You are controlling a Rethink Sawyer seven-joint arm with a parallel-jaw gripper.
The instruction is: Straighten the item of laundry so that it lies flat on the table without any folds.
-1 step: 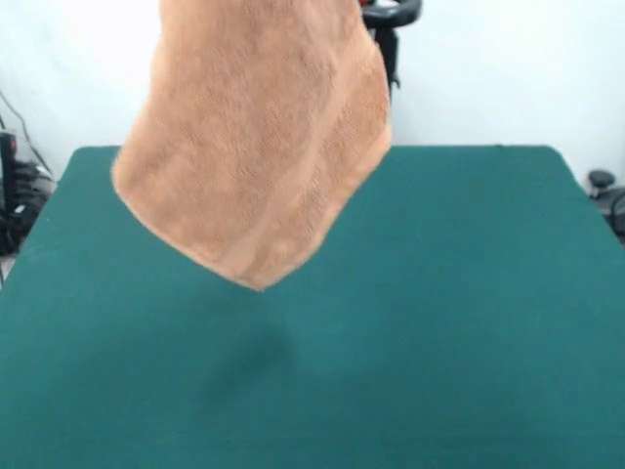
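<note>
Front view: tan terry towel hanging in the air, well clear of the desk, filling the upper left-centre of the picture and running off the top edge. Draped diagonally, so that one corner points straight down at the lowest spot, well above the green surface but not touching it. Left side bulging out to a rounded corner over the desk's far left edge; right side rising steeply toward the top. Faint woven band showing as parallel ridges along the right-hand part, following the hemmed edge down to the bottom corner. Soft folds running lengthwise down the cloth, not spread flat. Dim shadow on the green felt right under the hanging corner, slightly toward the near side. Rest of the desk top bare green, wide on the right and in the foreground.

Gripper closed, pinching the towel. Black and red piece of the robot arm peeking out at the towel's upper right, against the white wall. Dark cables and gear at the left edge, dark round objects at the far right edge.
</note>
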